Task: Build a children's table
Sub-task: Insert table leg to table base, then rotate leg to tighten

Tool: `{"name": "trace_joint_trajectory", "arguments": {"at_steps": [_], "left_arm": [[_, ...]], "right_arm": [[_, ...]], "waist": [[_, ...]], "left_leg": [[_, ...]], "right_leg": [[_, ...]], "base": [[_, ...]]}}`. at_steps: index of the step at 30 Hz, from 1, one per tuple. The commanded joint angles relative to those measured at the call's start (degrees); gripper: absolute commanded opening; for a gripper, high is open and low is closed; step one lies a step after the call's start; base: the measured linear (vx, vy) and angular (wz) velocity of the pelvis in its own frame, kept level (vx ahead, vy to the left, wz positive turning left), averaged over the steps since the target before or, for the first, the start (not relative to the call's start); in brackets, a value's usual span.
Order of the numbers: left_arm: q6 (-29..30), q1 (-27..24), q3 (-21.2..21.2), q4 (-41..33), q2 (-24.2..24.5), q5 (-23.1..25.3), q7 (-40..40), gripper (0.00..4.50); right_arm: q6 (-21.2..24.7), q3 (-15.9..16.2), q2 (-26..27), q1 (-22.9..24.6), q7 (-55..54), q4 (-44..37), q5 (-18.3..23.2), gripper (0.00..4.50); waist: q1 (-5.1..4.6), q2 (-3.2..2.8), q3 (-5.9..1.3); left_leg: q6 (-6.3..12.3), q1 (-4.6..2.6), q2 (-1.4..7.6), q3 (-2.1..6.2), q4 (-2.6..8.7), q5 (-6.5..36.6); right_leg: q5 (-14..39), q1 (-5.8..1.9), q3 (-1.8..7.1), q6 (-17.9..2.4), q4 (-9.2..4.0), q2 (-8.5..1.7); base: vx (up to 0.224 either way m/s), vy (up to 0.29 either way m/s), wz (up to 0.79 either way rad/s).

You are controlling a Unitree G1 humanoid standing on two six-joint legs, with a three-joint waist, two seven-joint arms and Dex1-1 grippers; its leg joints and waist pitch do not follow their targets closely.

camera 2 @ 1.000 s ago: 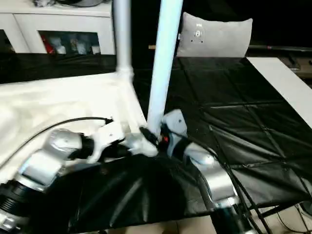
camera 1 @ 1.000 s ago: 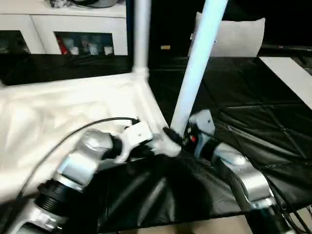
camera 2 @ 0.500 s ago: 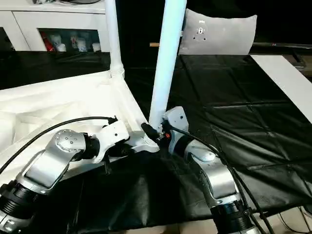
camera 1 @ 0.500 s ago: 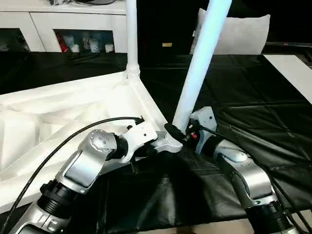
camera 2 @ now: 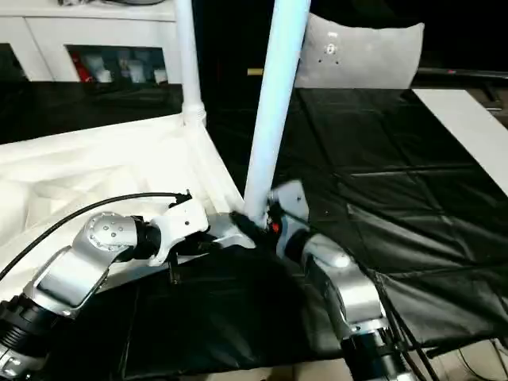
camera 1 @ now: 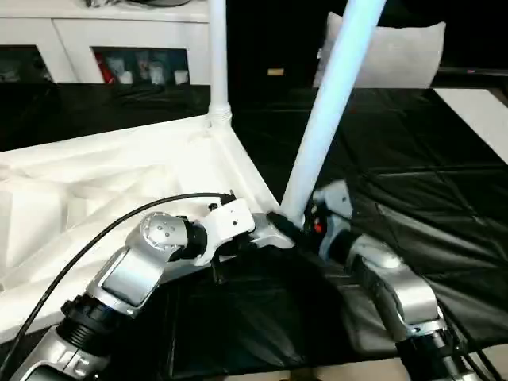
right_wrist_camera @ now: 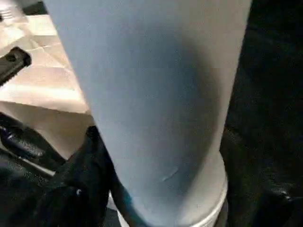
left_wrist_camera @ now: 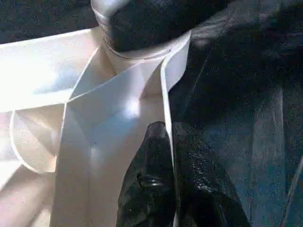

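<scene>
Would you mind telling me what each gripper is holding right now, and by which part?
The left gripper is shut on the side wall of the table top, by the near corner. The right gripper straddles the base of the near leg; a firm grip cannot be told.

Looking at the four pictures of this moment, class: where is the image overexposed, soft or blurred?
Left eye view: the tabletop underside glares nearly white, ribs washed out. Right wrist view: the near leg is soft and bluish at close range. Left wrist view: the black fingers are blurred, the corner socket bright.

Both upright table legs [camera 1: 329, 111] [camera 1: 217, 55] run off the picture's top edge.
</scene>
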State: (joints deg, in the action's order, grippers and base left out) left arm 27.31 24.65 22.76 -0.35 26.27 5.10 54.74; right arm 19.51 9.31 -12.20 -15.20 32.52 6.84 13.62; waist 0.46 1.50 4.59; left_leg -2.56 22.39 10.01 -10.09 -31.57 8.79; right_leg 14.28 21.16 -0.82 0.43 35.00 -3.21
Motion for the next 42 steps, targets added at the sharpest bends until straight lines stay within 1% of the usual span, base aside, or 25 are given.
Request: {"name": "trace_joint_trajectory", "arguments": {"at_steps": [1,2,4,5,6,8,9,10,11,12,14,15,16,19,24,29,30,31,35,36,37,38,39,40,42], "left_arm": [[-4.6,1.3,-0.6,-0.5,1.3,-0.1,1.1,0.00],[-5.8,1.2,-0.4,0.1,1.8,-0.3,1.9,0.00],[-7.5,1.2,0.0,0.9,2.5,-0.6,3.2,0.00],[-8.2,1.1,0.1,1.6,3.2,-1.2,4.5,0.00],[-8.2,1.1,0.1,1.6,3.2,-1.2,4.5,0.00],[-10.2,1.4,0.4,3.4,4.1,-1.9,6.9,0.00],[-10.8,1.5,0.5,3.8,4.2,-1.9,7.3,0.00],[-11.6,1.7,0.7,4.4,4.4,-2.0,7.8,0.00],[-12.3,1.8,0.8,5.0,4.6,-2.1,8.4,0.00],[-13.2,2.0,1.2,5.7,4.8,-2.1,9.1,0.00],[-15.2,2.5,2.0,7.2,5.4,-2.1,10.9,0.00],[-15.7,2.6,2.2,7.7,5.6,-2.1,11.6,0.00],[-16.7,2.9,2.7,8.2,5.8,-2.2,12.6,0.00],[-19.1,3.6,3.9,9.6,6.3,-2.3,15.5,0.00],[-20.6,4.0,5.0,10.1,6.5,-2.1,17.2,0.00],[-23.8,5.4,6.9,11.2,6.6,-1.2,20.2,0.00],[-23.8,5.4,6.9,11.2,6.6,-1.2,20.2,0.00],[-24.3,5.7,7.1,11.2,6.6,-1.2,21.0,0.00],[-25.2,6.0,7.4,11.3,6.6,-1.2,21.7,0.00],[-25.4,6.1,7.5,11.2,6.5,-1.2,22.0,0.00],[-25.5,6.2,7.6,11.2,6.5,-1.2,22.1,0.00],[-25.8,6.3,8.0,11.1,6.5,-1.0,22.4,0.00],[-25.9,6.4,8.1,11.1,6.5,-1.0,22.5,0.00],[-25.9,6.4,8.1,11.1,6.5,-1.0,22.5,0.00],[-26.0,6.4,8.3,11.1,6.5,-0.9,22.6,0.00]], "right_arm": [[0.9,1.6,-2.4,3.3,1.7,2.5,-2.2,3.57],[-0.1,1.4,-3.3,4.4,2.9,1.5,-1.9,3.64],[-0.8,0.4,-4.2,5.8,4.2,-0.1,-0.8,3.88],[-1.4,-0.7,-5.2,7.1,5.5,-1.7,0.3,3.96],[-1.4,-0.7,-5.2,7.1,5.5,-1.7,0.3,4.01],[-2.9,-2.2,-7.2,8.2,7.7,-3.4,1.0,4.20],[-3.3,-2.5,-7.6,8.3,8.2,-3.7,1.2,4.20],[-3.8,-2.9,-8.1,8.5,8.7,-3.9,1.5,4.31],[-4.4,-3.1,-8.6,8.5,9.3,-4.1,1.7,4.37],[-4.9,-3.2,-9.5,8.6,10.6,-4.5,2.2,4.37],[-6.1,-3.6,-11.4,8.8,13.6,-5.5,3.1,4.47],[-6.4,-3.7,-12.0,8.8,14.5,-5.9,3.4,4.47],[-6.6,-3.7,-13.1,8.6,16.4,-6.3,3.8,4.47],[-5.4,-3.6,-15.2,7.5,21.2,-7.4,5.9,4.47],[-4.0,-2.9,-15.8,6.3,23.9,-7.8,7.1,4.47],[-5.2,1.7,-17.3,3.3,27.3,-6.1,3.8,4.47],[-5.2,1.7,-17.3,3.3,27.3,-6.1,3.8,4.47],[-5.7,3.2,-17.5,2.3,28.7,-5.0,2.8,4.47],[-5.7,3.7,-17.1,1.3,29.5,-4.0,2.6,4.47],[-5.5,3.9,-16.8,0.7,29.6,-3.4,2.5,4.47],[-5.2,3.9,-16.6,0.5,29.6,-3.3,2.5,4.30],[-4.5,4.1,-16.3,0.0,29.7,-2.8,2.8,4.30],[-4.4,4.1,-16.3,-0.1,29.7,-2.8,2.8,4.30],[-4.4,4.1,-16.3,-0.1,29.7,-2.8,2.8,4.01],[-4.0,4.1,-16.1,-0.3,29.7,-2.6,3.0,3.90]], "waist": [[0.37,-0.64,-2.91],[0.76,-0.48,-3.04],[1.19,-0.48,-3.06],[1.46,-0.93,-3.13],[1.51,-0.72,-3.09],[1.65,-0.83,-3.00],[1.69,-0.89,-2.98],[1.60,-0.72,-2.97],[1.55,-0.91,-3.02],[1.53,-0.87,-3.02],[1.66,-0.88,-2.95],[1.63,-0.84,-2.97],[1.69,-1.03,-2.94],[2.02,-0.91,-3.05],[2.37,-0.98,-3.10],[2.74,-0.81,-3.06],[2.74,-0.81,-3.06],[2.81,-0.83,-3.05],[2.94,-0.74,-3.14],[2.94,-0.67,-3.21],[2.94,-0.69,-3.25],[2.92,-0.28,-3.27],[2.96,-0.48,-3.22],[2.97,-0.51,-3.20],[3.01,-0.50,-3.20]], "left_leg": [[1.05,-1.27,2.92,0.90,3.02,9.2],[1.87,-1.43,2.96,0.68,2.72,8.4],[2.84,-1.27,2.92,0.72,2.66,7.3],[3.00,-1.42,3.03,0.86,2.72,7.3],[2.98,-1.50,3.11,0.80,2.71,7.6],[2.75,-1.43,3.02,0.79,2.74,8.5],[2.64,-1.47,3.03,0.82,2.78,9.1],[2.39,-1.41,3.06,0.83,2.81,9.8],[2.30,-1.41,3.04,0.88,2.82,10.1],[2.28,-1.45,3.09,0.83,2.77,10.2],[2.74,-1.47,3.08,0.79,2.63,10.8],[2.88,-1.43,3.12,0.77,2.64,10.3],[3.25,-1.44,3.13,0.80,2.59,9.8],[4.51,-1.39,3.14,0.81,2.35,8.6],[4.96,-1.59,3.30,0.74,2.24,8.2],[4.42,-1.66,3.29,0.70,2.25,8.4],[4.42,-1.66,3.29,0.70,2.25,8.4],[4.05,-1.68,3.30,0.68,2.23,8.9],[4.12,-1.63,3.34,0.71,2.18,8.4],[4.54,-1.54,3.26,0.70,2.10,7.4],[4.65,-1.50,3.25,0.70,2.07,7.2],[4.92,-1.53,3.23,0.63,2.04,6.9],[5.16,-1.49,3.21,0.68,2.04,6.8],[5.15,-1.49,3.24,0.66,2.02,7.0],[5.09,-1.55,3.27,0.64,2.02,7.1]], "right_leg": [[-4.9,-1.58,2.12,-12.7,-3.71,-3.65],[-6.7,-1.57,2.19,-12.8,-3.71,-3.74],[-8.6,-1.69,2.12,-12.8,-3.43,-3.68],[-8.8,-1.67,2.03,-12.8,-3.30,-3.79],[-8.8,-1.63,1.98,-13.0,-3.33,-3.62],[-7.5,-1.63,1.93,-13.5,-3.45,-3.70],[-6.5,-1.60,1.91,-13.5,-3.53,-3.72],[-5.3,-1.71,1.93,-13.5,-3.51,-3.79],[-4.5,-1.74,1.89,-13.6,-3.60,-3.82],[-4.3,-1.69,1.93,-13.7,-3.55,-3.89],[-2.9,-1.71,2.04,-13.7,-3.71,-3.99],[-3.3,-1.75,2.05,-13.7,-3.61,-3.99],[-3.7,-1.63,2.00,-13.9,-3.55,-4.02],[-5.8,-1.84,1.94,-14.6,-3.26,-3.99],[-5.4,-1.66,1.83,-15.8,-3.08,-4.10],[-3.5,-1.55,1.78,-15.6,-3.11,-4.21],[-3.5,-1.55,1.78,-15.6,-3.11,-4.21],[-2.8,-1.51,1.80,-15.6,-3.12,-4.28],[-3.4,-1.63,1.80,-15.7,-2.97,-4.35],[-4.9,-1.68,1.77,-15.8,-2.81,-4.27],[-5.2,-1.71,1.75,-15.8,-2.76,-4.29],[-5.5,-1.73,1.74,-15.8,-2.78,-4.26],[-5.2,-1.68,1.71,-16.0,-2.72,-4.33],[-4.7,-1.65,1.72,-15.9,-2.75,-4.34],[-4.3,-1.64,1.75,-15.8,-2.78,-4.35]], "base": [[0.000,0.000,0.00],[0.000,0.000,0.00],[0.000,0.000,0.00],[0.000,0.000,0.00],[0.000,0.000,0.00],[0.000,0.000,0.00],[0.000,0.000,0.00],[0.000,0.000,0.00],[0.000,0.000,0.00],[0.000,0.000,0.00],[0.000,0.000,0.00],[0.000,0.000,0.00],[0.000,0.000,0.00],[0.000,0.000,0.00],[0.000,0.000,0.00],[0.000,0.000,0.00],[0.000,0.000,0.00],[0.000,0.000,0.00],[0.000,0.000,0.00],[0.000,0.000,0.00],[0.000,0.000,0.00],[0.000,0.000,0.00],[0.000,0.000,0.00],[0.000,0.000,0.00],[0.000,0.000,0.00]]}}
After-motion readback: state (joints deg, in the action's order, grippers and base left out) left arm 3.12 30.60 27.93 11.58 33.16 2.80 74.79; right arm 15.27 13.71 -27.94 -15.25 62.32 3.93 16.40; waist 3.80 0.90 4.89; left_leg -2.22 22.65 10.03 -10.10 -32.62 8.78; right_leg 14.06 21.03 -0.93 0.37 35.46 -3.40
